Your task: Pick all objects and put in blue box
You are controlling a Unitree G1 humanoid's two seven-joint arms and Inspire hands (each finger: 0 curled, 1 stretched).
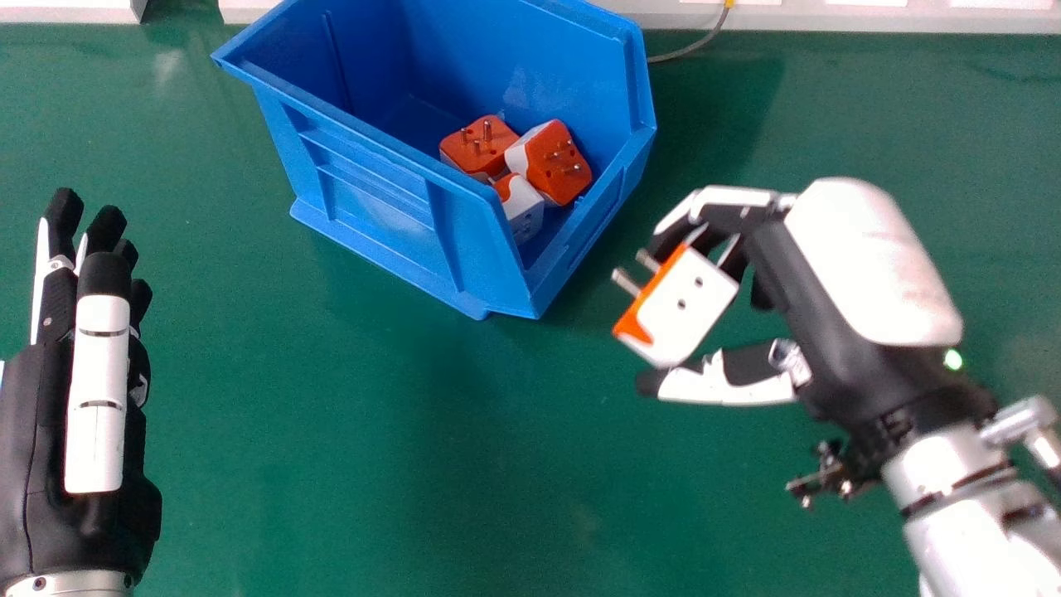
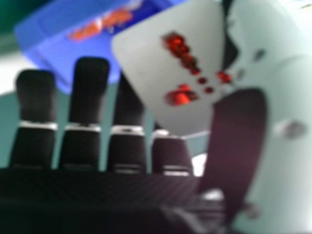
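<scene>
My right hand (image 1: pixel 829 290) is at the right of the head view, shut on a white and orange plug adapter (image 1: pixel 692 303) with its metal pins pointing toward the box. In the right hand view the adapter's white face (image 2: pixel 146 53) lies between the hand's thumb and fingers (image 2: pixel 129 107). The blue box (image 1: pixel 373 195) stands at the top centre, and inside it are three adapters: one orange side up (image 1: pixel 489 137), one tilted (image 1: pixel 557 162) and one showing its white side (image 1: pixel 520 203). My left hand (image 1: pixel 91 373) rests at the left, its fingers straight.
The blue box (image 2: pixel 63 48) also shows beyond the fingers in the right hand view. Green table surface (image 1: pixel 414 464) lies between the hands and in front of the box. A grey cable (image 1: pixel 692 51) and a pale ledge (image 1: pixel 870 18) run behind the box.
</scene>
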